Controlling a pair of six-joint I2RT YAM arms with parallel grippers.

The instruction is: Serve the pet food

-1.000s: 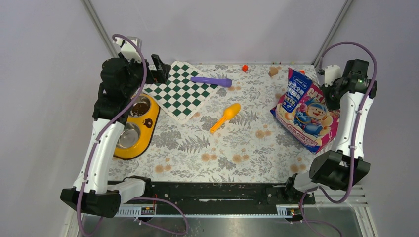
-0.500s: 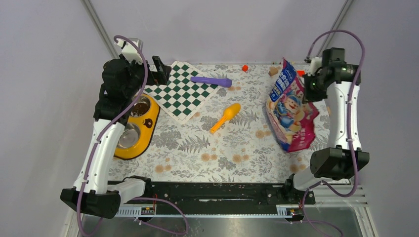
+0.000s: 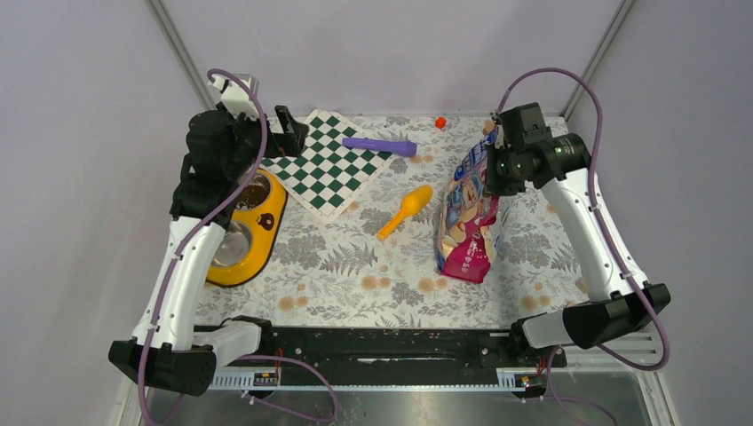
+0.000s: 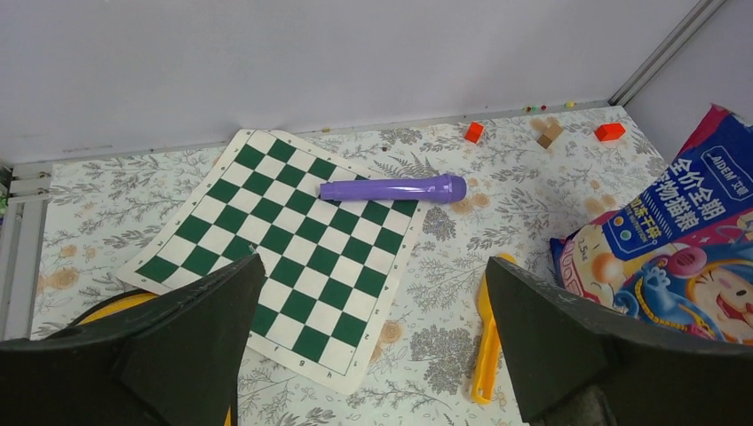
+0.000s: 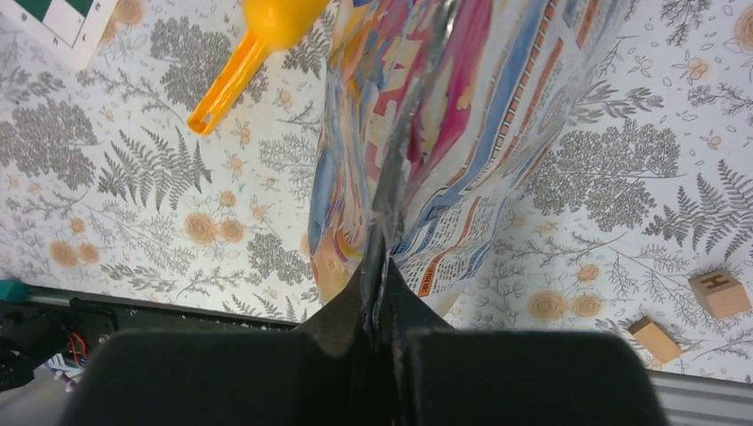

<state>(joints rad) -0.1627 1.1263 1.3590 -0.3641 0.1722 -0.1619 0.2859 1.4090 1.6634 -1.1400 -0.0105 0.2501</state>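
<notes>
Operator: Right gripper (image 5: 380,297) first. How do its jaws stand?

Observer: Pressed fully together, the flat black pads pinching a crimped seam of the pet food bag (image 5: 462,133). The glossy film creases and hangs away from that pinch.

Operator: Where is the bag?

Observer: Right of centre, held upright, a pink and blue pillow shape with a cartoon figure. Whether its lower end touches the cloth (image 3: 355,266) I cannot tell.

Operator: And the left gripper (image 4: 373,264)?

Observer: Spread wide, with nothing between its blunt black fingers. It hangs at the far left.

Operator: Further out?

Observer: A smooth orange plastic scoop (image 3: 407,210) lies just left of the bag, rounded bowl far, slim handle near. Beyond it is a flat green-and-white checkered mat (image 3: 328,164), turned corner-on, with a purple cylinder (image 3: 380,145) across its right corner. At the left edge sits a rounded yellow feeder (image 3: 266,222) with two steel bowls; brown kibble (image 3: 251,191) shows in the far one. The cloth is matte, printed with grey ferns and tan flowers. Two small wooden blocks (image 5: 721,295) lie on it.
</notes>
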